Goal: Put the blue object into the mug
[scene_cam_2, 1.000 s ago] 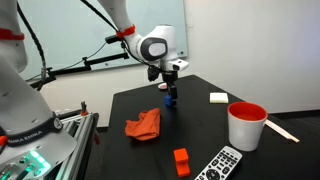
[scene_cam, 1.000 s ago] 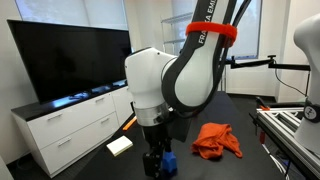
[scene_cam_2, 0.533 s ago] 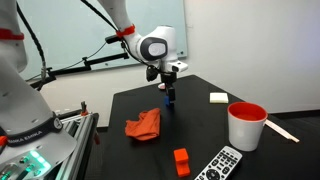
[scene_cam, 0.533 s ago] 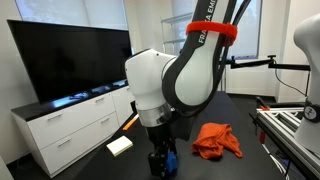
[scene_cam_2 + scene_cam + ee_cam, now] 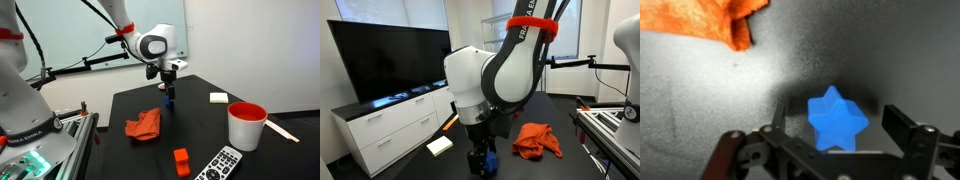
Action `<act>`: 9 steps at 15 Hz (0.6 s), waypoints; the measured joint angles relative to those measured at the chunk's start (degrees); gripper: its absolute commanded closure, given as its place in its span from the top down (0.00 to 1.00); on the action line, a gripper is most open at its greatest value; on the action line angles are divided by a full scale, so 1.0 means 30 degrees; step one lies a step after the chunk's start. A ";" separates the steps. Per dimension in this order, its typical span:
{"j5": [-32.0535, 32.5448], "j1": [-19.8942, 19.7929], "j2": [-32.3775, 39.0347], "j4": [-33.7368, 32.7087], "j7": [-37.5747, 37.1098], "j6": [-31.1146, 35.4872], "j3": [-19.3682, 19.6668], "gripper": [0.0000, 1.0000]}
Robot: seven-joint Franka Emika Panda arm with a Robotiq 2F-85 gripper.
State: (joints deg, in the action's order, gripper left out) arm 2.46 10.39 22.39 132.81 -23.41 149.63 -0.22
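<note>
Gripper (image 5: 841,128) has sunk around blue star (image 5: 835,112) (jaws apart)

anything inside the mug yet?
Only the red inner wall of the mug shows near the rim; its bottom is hidden by the near side. The blue star sits on the table, between the fingers of the open gripper, outside the mug.
</note>
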 measured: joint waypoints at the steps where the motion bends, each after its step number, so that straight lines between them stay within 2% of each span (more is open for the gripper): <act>1: 0.0000 0.0017 -0.0040 0.0001 0.0000 0.0000 0.0000 1.00; 2: 0.0000 0.0030 -0.0067 0.0001 -0.0001 0.0000 -0.0002 0.81; 9: 0.0000 0.0044 -0.0088 0.0001 -0.0001 0.0030 -0.0005 0.27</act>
State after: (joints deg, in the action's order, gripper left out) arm 2.46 10.53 22.13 132.81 -23.41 149.72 -0.23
